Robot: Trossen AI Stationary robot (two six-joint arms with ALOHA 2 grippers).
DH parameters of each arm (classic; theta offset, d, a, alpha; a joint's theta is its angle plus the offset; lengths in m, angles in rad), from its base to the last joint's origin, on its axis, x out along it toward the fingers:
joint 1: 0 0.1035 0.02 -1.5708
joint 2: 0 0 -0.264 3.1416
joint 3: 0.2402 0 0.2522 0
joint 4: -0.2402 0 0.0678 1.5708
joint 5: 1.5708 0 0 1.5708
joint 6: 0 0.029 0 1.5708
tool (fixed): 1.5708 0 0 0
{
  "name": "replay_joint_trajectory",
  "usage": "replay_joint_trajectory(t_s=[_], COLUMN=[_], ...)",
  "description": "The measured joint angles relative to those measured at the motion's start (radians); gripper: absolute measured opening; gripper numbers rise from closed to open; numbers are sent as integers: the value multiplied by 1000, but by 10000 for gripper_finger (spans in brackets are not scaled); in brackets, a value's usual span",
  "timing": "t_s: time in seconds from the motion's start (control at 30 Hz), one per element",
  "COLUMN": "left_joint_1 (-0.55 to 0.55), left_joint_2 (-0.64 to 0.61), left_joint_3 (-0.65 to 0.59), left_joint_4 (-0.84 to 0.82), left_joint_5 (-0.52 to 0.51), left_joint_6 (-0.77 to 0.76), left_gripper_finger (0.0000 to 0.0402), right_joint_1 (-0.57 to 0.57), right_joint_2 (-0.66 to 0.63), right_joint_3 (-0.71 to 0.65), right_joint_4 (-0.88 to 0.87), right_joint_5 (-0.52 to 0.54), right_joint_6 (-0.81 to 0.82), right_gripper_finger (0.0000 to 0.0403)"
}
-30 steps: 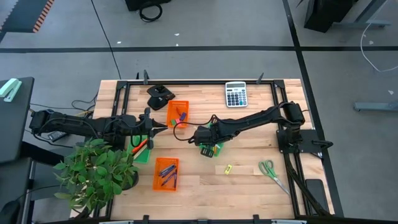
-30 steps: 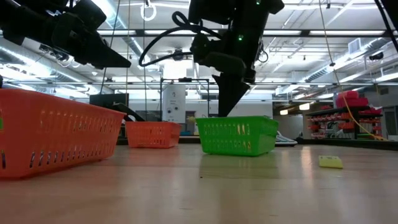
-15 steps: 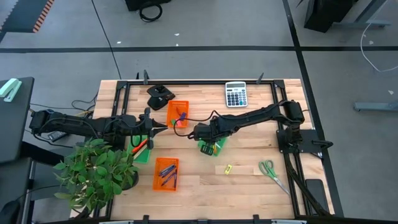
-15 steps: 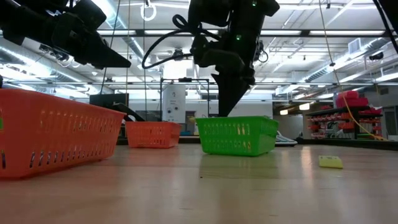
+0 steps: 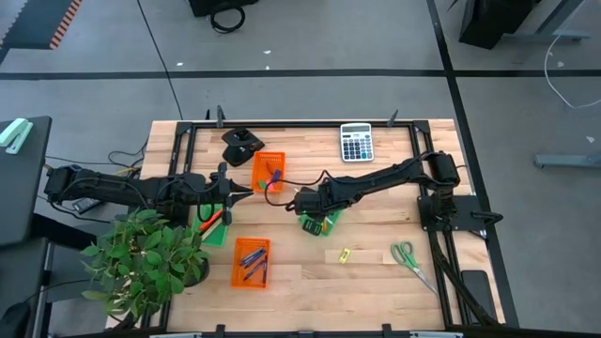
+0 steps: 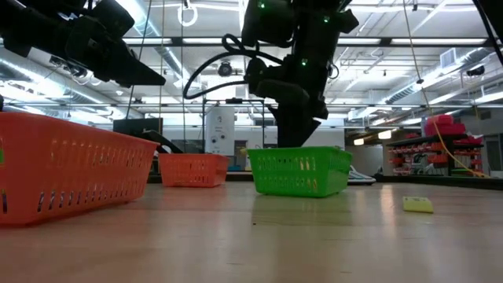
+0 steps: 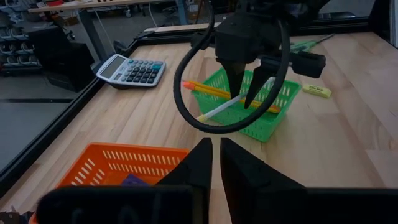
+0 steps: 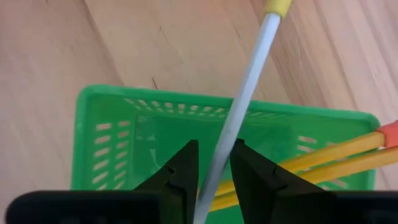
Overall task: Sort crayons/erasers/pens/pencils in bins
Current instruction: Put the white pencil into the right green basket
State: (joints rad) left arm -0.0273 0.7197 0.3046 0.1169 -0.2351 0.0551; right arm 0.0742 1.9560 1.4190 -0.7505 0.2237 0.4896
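While the right gripper (image 7: pixel 244 98) is hanging directly over the small bright green plastic bin (image 7: pixel 250 107) near the middle of the wooden table (image 5: pixel 376 272), its fingers (image 8: pixel 185 168) are standing slightly spread, with a long thin pale pencil with a yellow end (image 8: pixel 241 106) running between them. Whether they are touching that pencil cannot be told. The pale pencil is lying slanted across the bin, its yellow end sticking out over the rim above the bare wood. Two long yellow pencils with orange ends (image 8: pixel 339 155) are lying side by side in the same bin, crossing under the pale one.

At nine o'clock on the table, the left gripper (image 5: pixel 246 192) is hovering beside a shallow bright orange plastic bin (image 5: pixel 269 160) that is sitting at about eleven o'clock from the green one; its fingers (image 7: pixel 200 163) are pressed nearly together and are holding nothing. A second orange bin (image 5: pixel 237 272), holding slim dark pens (image 5: pixel 250 259), is lying toward seven o'clock. A tiny yellow eraser block (image 5: pixel 345 253) is resting on the wood at about five o'clock from the green bin, well apart from it. A grey calculator (image 5: pixel 356 142) is sitting near one o'clock, and green-handled scissors (image 5: pixel 406 253) are lying toward four o'clock.
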Motion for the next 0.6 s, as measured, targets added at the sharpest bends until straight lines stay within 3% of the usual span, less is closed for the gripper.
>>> replay_joint_trajectory(t_s=[0.3, 0.6], left_joint_1=[0, 0], left_joint_2=[0, 0], left_joint_3=[0, 0], left_joint_4=[0, -2], left_joint_5=[0, 0], left_joint_6=[0, 0], left_gripper_finger=[40, 36], right_joint_1=[-8, 44], right_joint_2=[0, -11], right_joint_3=[-4, 30], right_joint_4=[1, -64], right_joint_5=[45, 186], right_joint_6=[2, 137], right_gripper_finger=[32, 46])
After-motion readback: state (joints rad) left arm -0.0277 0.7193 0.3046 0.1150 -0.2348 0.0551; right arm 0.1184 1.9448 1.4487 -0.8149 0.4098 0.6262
